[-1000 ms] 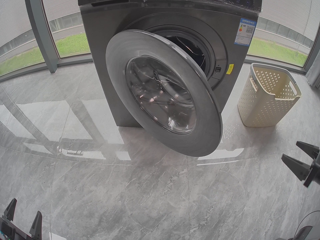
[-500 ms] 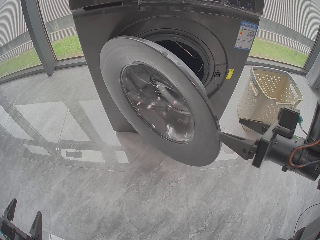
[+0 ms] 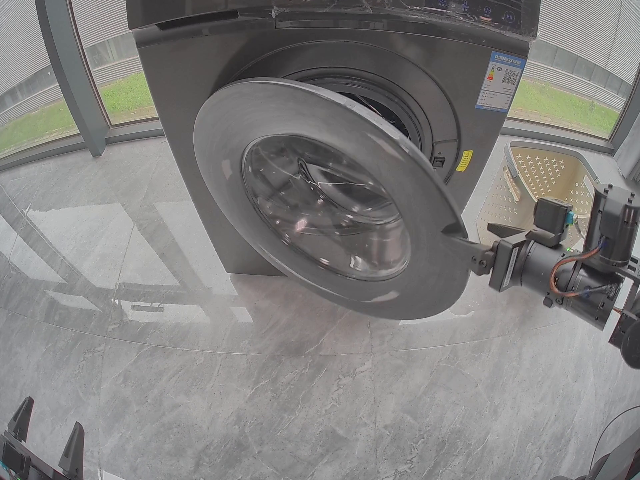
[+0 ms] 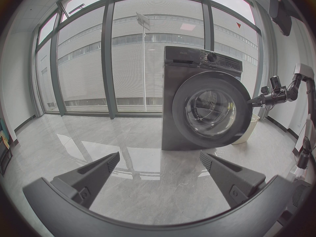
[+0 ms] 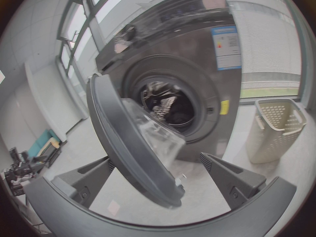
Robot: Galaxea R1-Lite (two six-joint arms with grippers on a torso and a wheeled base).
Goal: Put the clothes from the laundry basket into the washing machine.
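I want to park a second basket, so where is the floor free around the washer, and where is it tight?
Free: the floor in front of the door, and the stretch left of the washer up to the window frame. Tight: the strip between door edge, washer front and basket, where the open right gripper sits at the door rim.
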